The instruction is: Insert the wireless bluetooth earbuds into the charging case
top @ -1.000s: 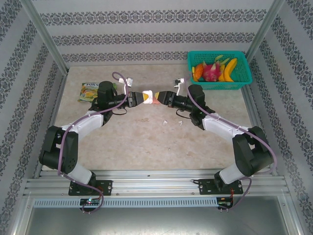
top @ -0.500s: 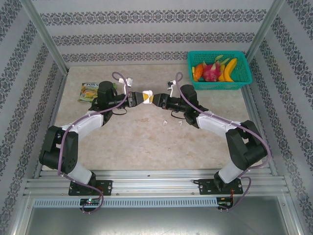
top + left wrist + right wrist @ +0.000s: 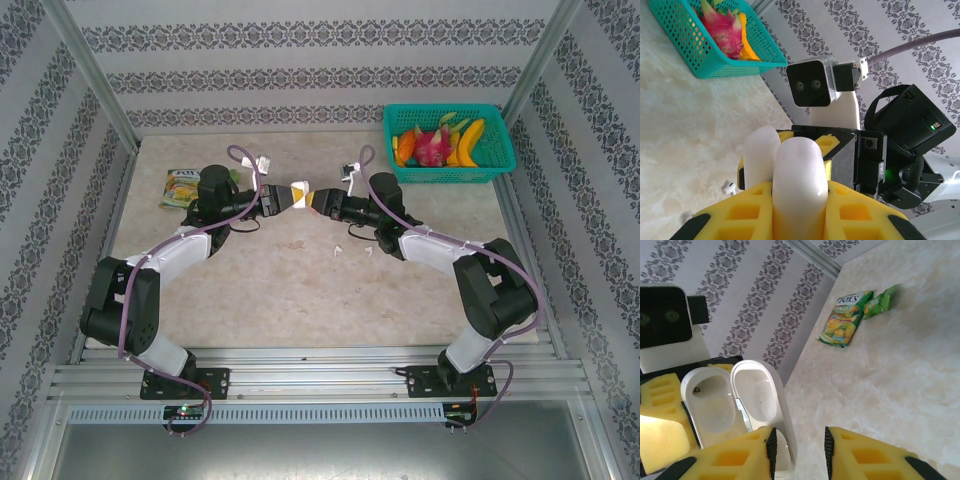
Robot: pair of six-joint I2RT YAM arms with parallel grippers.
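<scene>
Your left gripper (image 3: 799,210) clamps the open white pebble-shaped charging case (image 3: 735,410); your right gripper (image 3: 799,445) is slightly parted, empty. Hold it level; fetch the tiny white stemmed earbud (image 3: 730,188) off the beige marbled table (image 3: 685,130).

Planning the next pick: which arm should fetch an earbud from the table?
Right. The left gripper is shut on the open charging case, while the right gripper has empty jaws, and white earbuds lie on the table beside its arm.
</scene>
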